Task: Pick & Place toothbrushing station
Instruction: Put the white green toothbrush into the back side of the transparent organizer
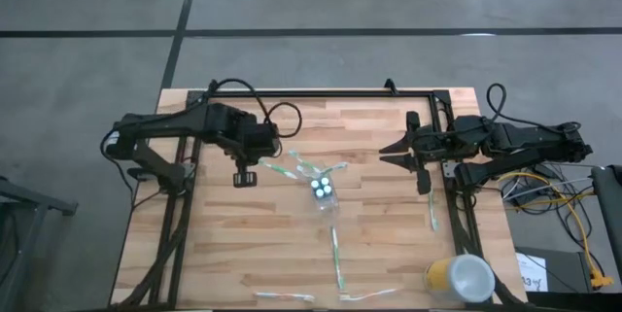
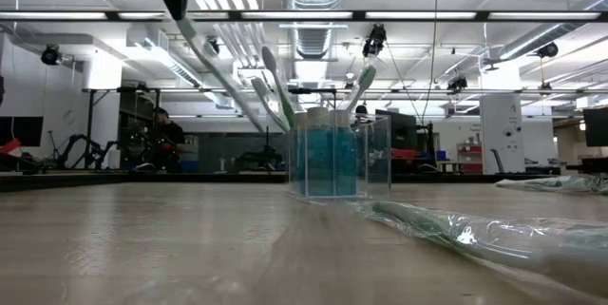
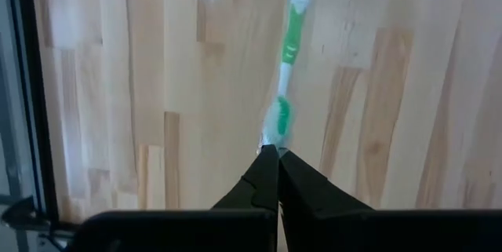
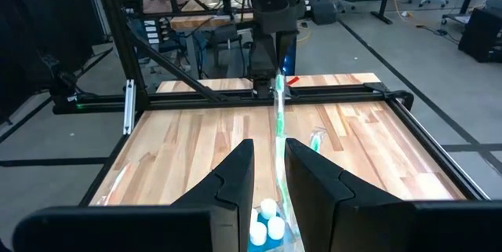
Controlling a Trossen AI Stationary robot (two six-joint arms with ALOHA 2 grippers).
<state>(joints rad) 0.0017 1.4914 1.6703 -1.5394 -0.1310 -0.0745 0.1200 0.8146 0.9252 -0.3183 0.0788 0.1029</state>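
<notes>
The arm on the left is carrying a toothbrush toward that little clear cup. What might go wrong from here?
The shut left gripper pinches only the very end of the thin white-and-green toothbrush, so it could swing or slip out.

The small clear plastic cup already holds leaning brushes and white-capped tubes; another brush may snag them or tip it.

The right gripper waits high up, well off to the right.

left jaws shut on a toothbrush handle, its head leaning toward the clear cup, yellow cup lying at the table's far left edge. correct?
Not quite. The white-topped yellow cup lies at the table's near right corner, as the high view shows. The rest holds: the left gripper has its jaws shut on the white-and-green toothbrush, which slants toward the small clear plastic cup.
</notes>
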